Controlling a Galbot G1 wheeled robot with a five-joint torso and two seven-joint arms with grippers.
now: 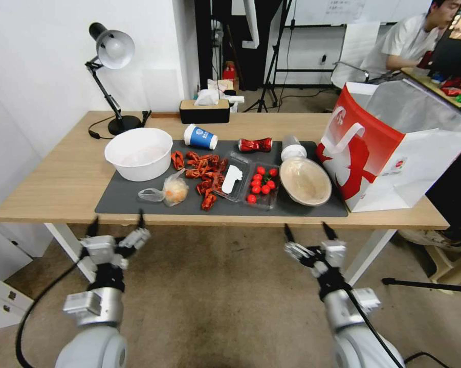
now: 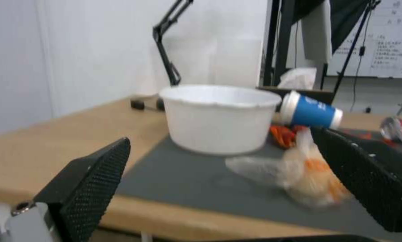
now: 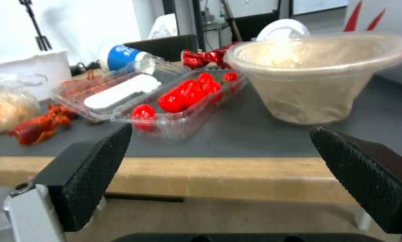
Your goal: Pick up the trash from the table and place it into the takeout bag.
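Gaping, the right claw faces the tilted brown paper bowl (image 1: 305, 181) beside the foil-lined takeout bag (image 1: 394, 148).

Bowl (image 1: 305, 181): brown paper, tilted, mat's right end. Lidded cup (image 1: 292, 148) behind it, on its side. Red can (image 1: 255, 145), crushed, mat's rear edge. Blue cup (image 1: 200, 137) lying beside. Bagged orange lump (image 1: 173, 191), mat's front-left. Takeout bag (image 1: 389, 148) upright, open, surface's right end.

On the dark mat: a round white plastic bowl (image 1: 138, 153), a scatter of red crayfish shells (image 1: 202, 174), and an open clear plastic clamshell tray (image 1: 250, 184) holding red cherry tomatoes (image 1: 261, 183). Farther back, a black articulated desk lamp (image 1: 112, 61) and a black tissue box with wooden lid (image 1: 204, 111).
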